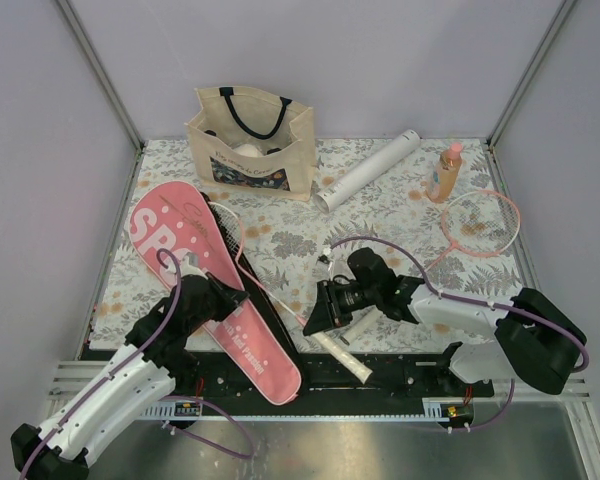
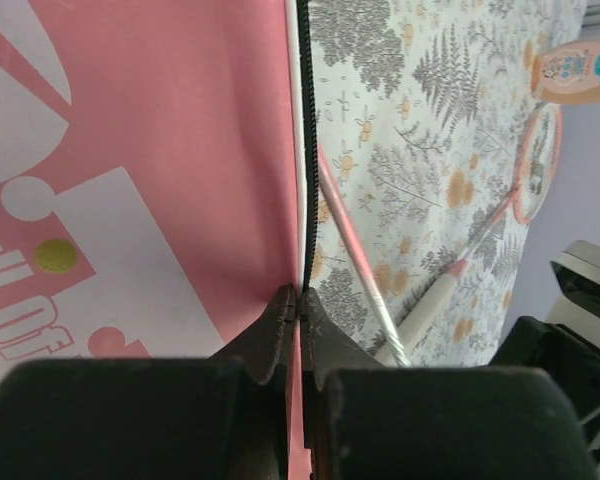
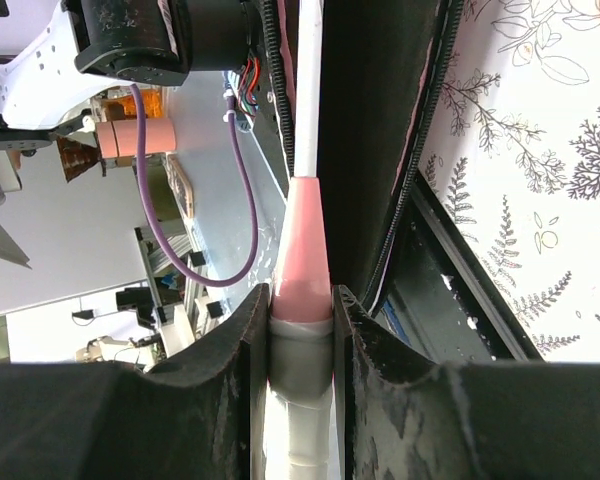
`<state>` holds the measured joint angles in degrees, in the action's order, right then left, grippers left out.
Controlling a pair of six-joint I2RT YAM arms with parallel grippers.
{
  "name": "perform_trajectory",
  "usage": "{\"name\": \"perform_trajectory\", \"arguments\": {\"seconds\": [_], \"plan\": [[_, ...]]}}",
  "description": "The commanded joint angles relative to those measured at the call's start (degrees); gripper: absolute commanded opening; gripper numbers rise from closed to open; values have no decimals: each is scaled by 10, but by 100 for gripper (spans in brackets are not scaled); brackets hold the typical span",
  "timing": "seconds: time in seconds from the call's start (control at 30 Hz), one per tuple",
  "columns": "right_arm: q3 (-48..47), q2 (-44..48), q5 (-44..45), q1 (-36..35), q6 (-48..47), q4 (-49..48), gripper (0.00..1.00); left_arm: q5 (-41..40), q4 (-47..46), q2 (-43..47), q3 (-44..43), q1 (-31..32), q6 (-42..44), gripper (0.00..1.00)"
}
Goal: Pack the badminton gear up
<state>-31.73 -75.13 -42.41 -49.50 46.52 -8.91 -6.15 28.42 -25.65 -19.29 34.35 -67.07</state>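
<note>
Only wrist views reveal grips: case zipper edge (image 2: 302,200), racket handle (image 3: 305,235)

The pink case (image 2: 160,130) fills the left half of the view, with white lettering across it and its black zip (image 2: 303,150) running straight up the right edge. The left claw (image 2: 299,300) is pinched together on that edge, its dark fingers (image 2: 270,330) meeting at the zip. Just right of the case a thin racket shaft (image 2: 355,250) slants across the flower-printed table (image 2: 400,90). Farther right of the case lies a pink-rimmed racket (image 2: 538,165), its white grip (image 2: 430,310) pointing back toward the case. Farthest from the case, an orange bottle (image 2: 580,70) shows in the top corner.
</note>
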Motion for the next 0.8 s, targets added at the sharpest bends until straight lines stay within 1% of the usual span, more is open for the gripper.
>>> {"name": "perform_trajectory", "arguments": {"seconds": [0.0, 0.2, 0.27, 0.37, 0.47, 0.57, 0.77], "plan": [[-36, 18, 10, 2, -41, -16, 0, -32, 29, 5, -22, 2, 2, 0], [-31, 38, 51, 1, -54, -1, 0, -36, 50, 38, -21, 2, -3, 0], [-31, 32, 44, 1, -50, -13, 0, -39, 51, 54, -19, 2, -2, 0], [-33, 13, 22, -1, -39, -31, 0, -43, 49, 75, -16, 2, -1, 0], [-39, 1, 11, -19, -38, -38, 0, -38, 37, 83, -14, 2, 3, 0], [-51, -26, 1, -42, -40, -42, 0, -30, 23, 80, -12, 2, 8, 0], [-85, -103, -5, -44, -14, -93, 0, -11, 12, 61, -14, 1, 11, 0]]}}
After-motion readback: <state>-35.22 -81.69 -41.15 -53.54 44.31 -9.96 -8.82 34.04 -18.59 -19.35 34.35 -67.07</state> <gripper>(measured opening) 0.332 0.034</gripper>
